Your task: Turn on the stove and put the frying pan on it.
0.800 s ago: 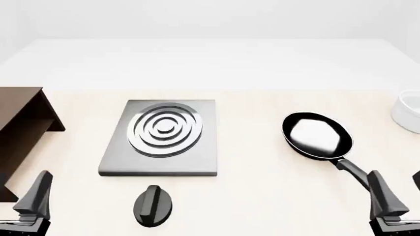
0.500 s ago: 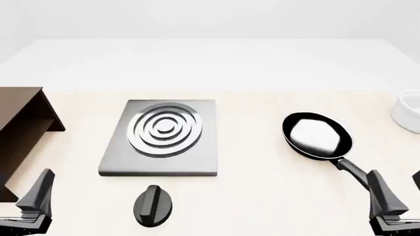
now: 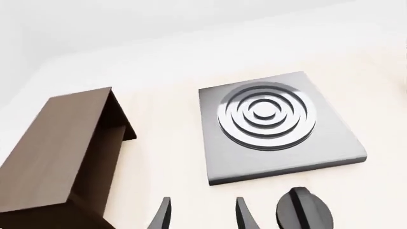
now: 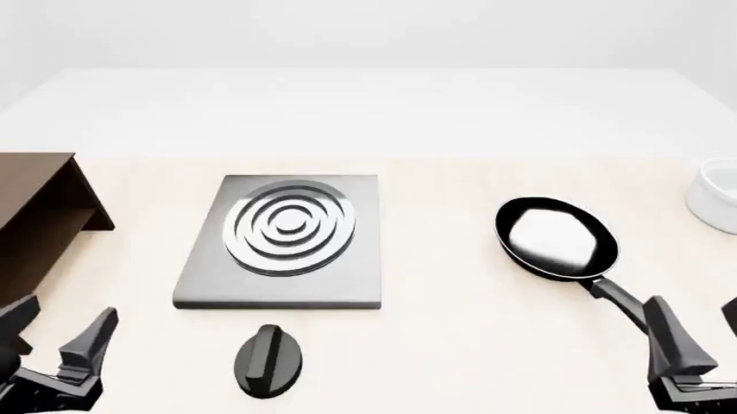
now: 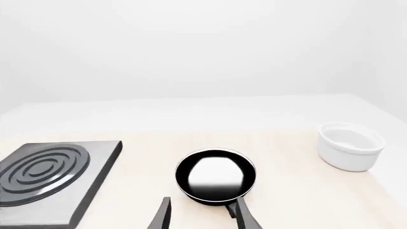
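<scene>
We see left claw [image 4: 55,335] spread wide, empty, low at near left table edge, beside brown shelf [image 4: 34,216]. Right claw [image 4: 700,336] also parted, empty, just in front of pan handle, not touching. Frying pan [image 4: 557,238] sits on table [image 4: 461,345] right of stove [image 4: 282,241], well apart. Knob [image 4: 268,360] lies just in front of stove. White bowl [image 4: 716,197] at far right.

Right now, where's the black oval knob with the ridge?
In the front view, the black oval knob lies on the table just in front of the grey square stove slab, right of the left gripper.
</scene>
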Controlling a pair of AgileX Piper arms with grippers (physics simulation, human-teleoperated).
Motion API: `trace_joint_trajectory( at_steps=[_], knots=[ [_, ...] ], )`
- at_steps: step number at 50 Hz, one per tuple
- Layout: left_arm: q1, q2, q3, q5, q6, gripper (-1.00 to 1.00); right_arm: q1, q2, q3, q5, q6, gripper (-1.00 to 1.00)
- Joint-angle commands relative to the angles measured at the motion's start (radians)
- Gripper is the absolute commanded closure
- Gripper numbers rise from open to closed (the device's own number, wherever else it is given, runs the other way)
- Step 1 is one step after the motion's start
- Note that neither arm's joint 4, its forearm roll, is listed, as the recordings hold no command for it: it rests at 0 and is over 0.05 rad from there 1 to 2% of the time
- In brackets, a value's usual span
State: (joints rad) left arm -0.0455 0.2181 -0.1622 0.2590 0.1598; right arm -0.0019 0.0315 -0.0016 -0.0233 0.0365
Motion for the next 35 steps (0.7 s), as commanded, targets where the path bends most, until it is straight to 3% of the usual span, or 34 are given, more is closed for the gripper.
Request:
trace_joint_trajectory(
  at_steps=[1, 2, 4, 12, 14, 20, 35],
  knots=[
    [-0.046, 0.03, -0.105, 0.224, 0.049, -1.0, 0.005, 0.025, 0.001, -0.023, 0.003, -1.0],
    [-0.069, 0.053, -0.106, 0.231, 0.037, -1.0, 0.005, 0.027, 0.001, -0.025, 0.003, -1.0],
    [-0.079, 0.055, -0.101, 0.257, 0.078, -1.0, 0.004, 0.035, 0.001, -0.032, 0.004, -1.0],
    [-0.206, 0.107, -0.138, 0.333, -0.003, -1.0, -0.004, -0.001, 0.0, 0.004, 0.006, -1.0],
    [-0.202, 0.108, -0.135, 0.338, 0.021, -1.0, -0.009, -0.015, 0.0, 0.017, 0.01, -1.0],
    [-0.287, 0.198, -0.086, 0.255, -0.029, -1.0, -0.017, -0.029, 0.0, 0.029, 0.013, -1.0],
    [-0.4, 0.24, -0.023, 0.175, -0.049, -1.0, -0.021, -0.029, -0.001, 0.027, 0.017, -1.0]
  ],
)
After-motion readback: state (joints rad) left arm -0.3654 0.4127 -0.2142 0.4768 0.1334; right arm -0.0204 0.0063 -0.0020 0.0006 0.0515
